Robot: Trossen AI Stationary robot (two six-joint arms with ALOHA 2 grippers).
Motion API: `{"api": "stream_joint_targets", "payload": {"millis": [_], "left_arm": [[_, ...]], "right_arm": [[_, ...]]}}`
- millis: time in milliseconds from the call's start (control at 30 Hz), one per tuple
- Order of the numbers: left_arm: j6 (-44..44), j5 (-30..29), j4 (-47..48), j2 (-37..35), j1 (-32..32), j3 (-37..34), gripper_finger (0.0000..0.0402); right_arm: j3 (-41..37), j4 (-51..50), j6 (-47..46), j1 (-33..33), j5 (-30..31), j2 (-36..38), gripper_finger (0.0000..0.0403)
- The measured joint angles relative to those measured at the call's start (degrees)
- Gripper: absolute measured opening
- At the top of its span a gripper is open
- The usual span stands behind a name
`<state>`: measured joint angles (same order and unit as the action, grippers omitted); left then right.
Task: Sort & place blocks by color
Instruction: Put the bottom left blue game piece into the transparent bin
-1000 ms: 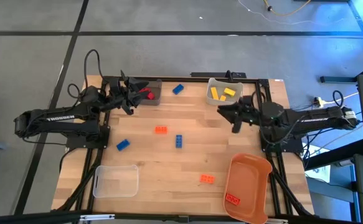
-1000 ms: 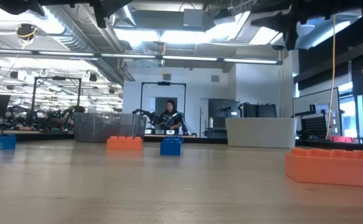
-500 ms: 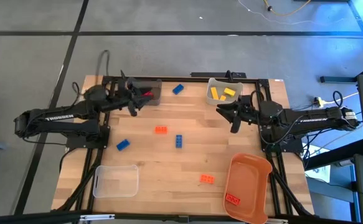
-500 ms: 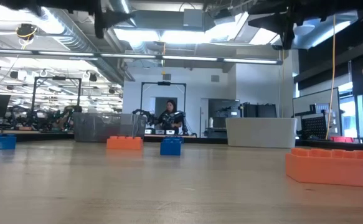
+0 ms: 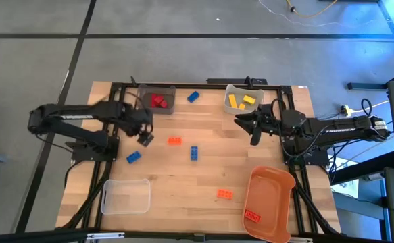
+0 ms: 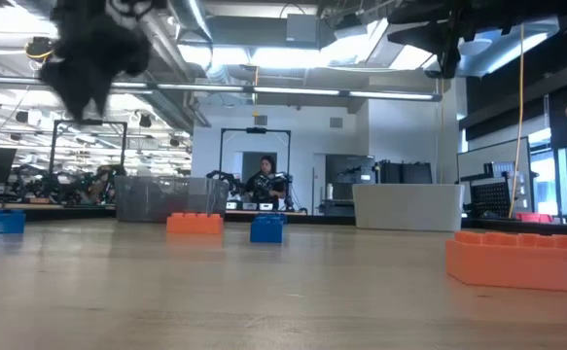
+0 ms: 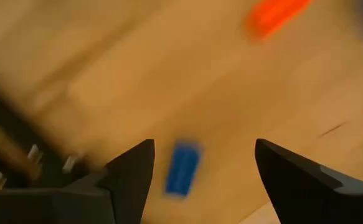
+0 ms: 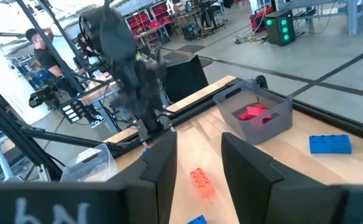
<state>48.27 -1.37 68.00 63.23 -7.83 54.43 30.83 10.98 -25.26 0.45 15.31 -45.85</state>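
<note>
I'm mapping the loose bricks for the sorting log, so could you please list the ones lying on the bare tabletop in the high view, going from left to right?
Blue brick → orange brick → two blue bricks at nearly the same position across, one near the far edge and one mid-table → orange brick.

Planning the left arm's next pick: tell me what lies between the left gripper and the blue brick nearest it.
Only bare wooden table: in the high view, nothing separates the left gripper, open, from the blue brick.
</note>
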Motion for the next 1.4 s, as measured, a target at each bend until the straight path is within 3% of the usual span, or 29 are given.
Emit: {"api": "stream_joint_targets", "payload": {"millis": [200, 333, 567, 800, 1167, 1267, 1400], "left_arm": [[2.69, 1.65, -0.70, 3.47, 6.39, -8.01, 0.0269], [2.83, 6.13, -6.05, 4.85, 7.86, -13.63, 0.0269], [5.40, 7.04, -13.72, 5.07, 9.77, -21.29, 0.0269], [5.33, 8.21, -19.05, 5.27, 10.30, -22.97, 0.0269], [3.79, 6.15, -21.82, 12.57, 15.91, -23.14, 0.0267], [4.03, 6.03, -21.90, 13.21, 16.82, -23.12, 0.0248], [3.87, 6.03, -22.09, 12.61, 16.87, -22.26, 0.0189]], "right_arm": [[0.00, -0.11, 0.00, 0.00, 0.02, -0.08, 0.0126], [0.00, -0.13, -0.07, 0.00, 0.02, -0.08, 0.0126], [0.00, -0.22, -0.11, 0.00, 0.04, -0.08, 0.0126], [0.00, -0.19, 0.03, -0.02, 0.08, -0.53, 0.0126], [0.00, -0.02, 0.02, -0.02, 0.09, -2.00, 0.0126], [0.00, -0.11, 0.02, -0.02, 0.09, -2.04, 0.0126], [0.00, -0.09, 0.02, -0.02, 0.09, -2.04, 0.0126]]}}
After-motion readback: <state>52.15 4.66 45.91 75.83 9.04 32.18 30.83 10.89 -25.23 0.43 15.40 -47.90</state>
